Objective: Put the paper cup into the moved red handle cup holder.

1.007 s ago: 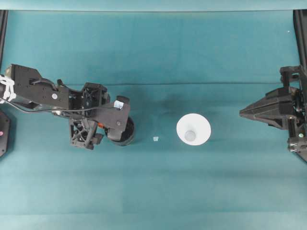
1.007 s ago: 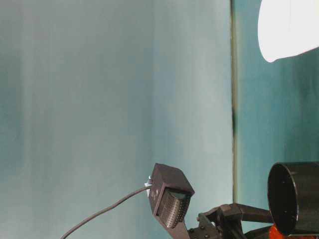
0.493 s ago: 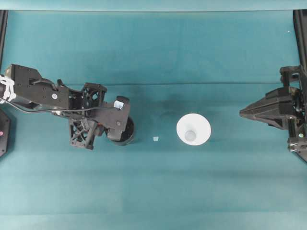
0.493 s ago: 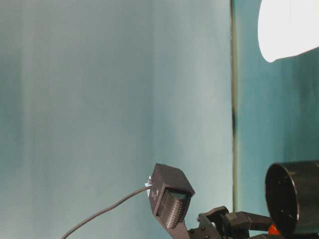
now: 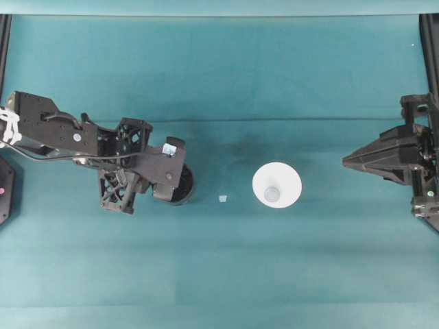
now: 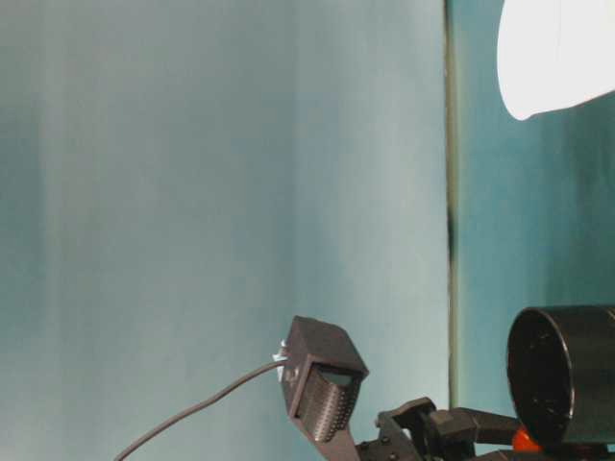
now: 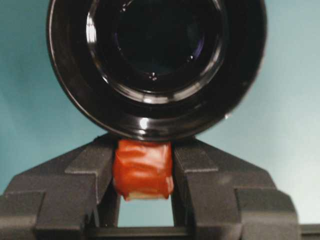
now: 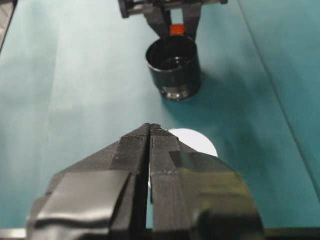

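We see the teal table (image 5: 226, 68) spread across the overhead frame, with the left arm (image 5: 62, 133) reaching in from the left edge at mid-height. Its left gripper (image 7: 144, 172) is clamped on the red handle of the red handle cup holder (image 5: 180, 185), which sits left of centre in the overhead frame, largely under the wrist; in the left wrist view the two black fingers (image 7: 90, 175) press the red tab from both sides, and the holder's glossy black mouth takes up the upper part of that frame. At the right edge of the overhead frame, mid-height, the right gripper (image 5: 346, 162) points toward the centre with its jaws pressed together and nothing between them, as the right wrist view confirms. The paper cup (image 5: 276, 185) stands open side up just right of centre in the overhead frame, well apart from the holder. Between the two lies a tiny pale scrap (image 5: 222, 199).
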`<action>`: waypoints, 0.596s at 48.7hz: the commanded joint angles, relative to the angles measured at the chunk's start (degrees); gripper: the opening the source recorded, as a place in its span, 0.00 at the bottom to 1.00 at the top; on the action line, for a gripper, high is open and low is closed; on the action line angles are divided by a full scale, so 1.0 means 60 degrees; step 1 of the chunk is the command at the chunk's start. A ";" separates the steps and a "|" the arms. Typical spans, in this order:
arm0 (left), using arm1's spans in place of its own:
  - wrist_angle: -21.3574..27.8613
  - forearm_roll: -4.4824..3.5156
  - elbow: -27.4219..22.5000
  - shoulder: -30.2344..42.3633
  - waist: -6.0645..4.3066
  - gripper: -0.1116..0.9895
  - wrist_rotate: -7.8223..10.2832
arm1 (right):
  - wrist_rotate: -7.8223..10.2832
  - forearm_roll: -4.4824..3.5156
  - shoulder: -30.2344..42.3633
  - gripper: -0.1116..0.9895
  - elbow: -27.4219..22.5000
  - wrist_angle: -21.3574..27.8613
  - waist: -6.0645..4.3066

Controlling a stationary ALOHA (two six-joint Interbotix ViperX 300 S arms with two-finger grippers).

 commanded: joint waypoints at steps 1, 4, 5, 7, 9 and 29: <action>0.0190 0.0044 -0.0293 -0.0293 -0.0029 0.36 -0.0015 | 0.0073 0.0015 0.0059 0.01 -0.0146 -0.0044 0.0000; 0.0527 0.0044 -0.0454 -0.0410 -0.0059 0.36 -0.0015 | 0.0073 0.0015 0.0059 0.01 -0.0146 -0.0044 0.0000; 0.0645 0.0044 -0.0527 -0.0469 -0.0059 0.36 -0.0015 | 0.0073 0.0015 0.0044 0.01 -0.0146 -0.0044 -0.0015; 0.0908 0.0044 -0.0674 -0.0586 -0.0073 0.36 -0.0015 | 0.0073 0.0000 0.0044 0.01 -0.0146 -0.0044 -0.0015; 0.1187 0.0044 -0.0835 -0.0703 -0.0103 0.36 -0.0015 | 0.0073 0.0015 0.0044 0.01 -0.0146 -0.0044 -0.0029; 0.3413 0.0044 -0.2505 -0.1274 -0.0454 0.36 -0.0981 | 0.0073 0.0015 0.0059 0.01 -0.0117 -0.0044 -0.0044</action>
